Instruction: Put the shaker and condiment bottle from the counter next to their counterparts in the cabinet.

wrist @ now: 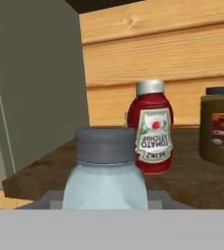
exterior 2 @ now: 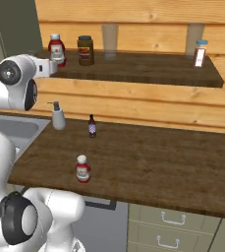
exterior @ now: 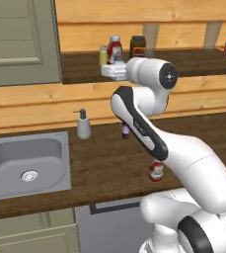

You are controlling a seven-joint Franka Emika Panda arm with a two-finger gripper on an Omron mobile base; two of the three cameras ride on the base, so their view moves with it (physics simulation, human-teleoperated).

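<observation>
Pale-blue translucent shaker, grey top, sat clamped in pincer at cabinet shelf edge, before red bottle. Shelf also held brown jar. Second red bottle stood on worktop.

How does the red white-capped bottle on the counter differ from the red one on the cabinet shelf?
The red white-capped bottle on the counter stands alone near the worktop's front edge; the red bottle on the shelf stands up high beside a dark brown jar. Both are upright, with white labels.
</observation>
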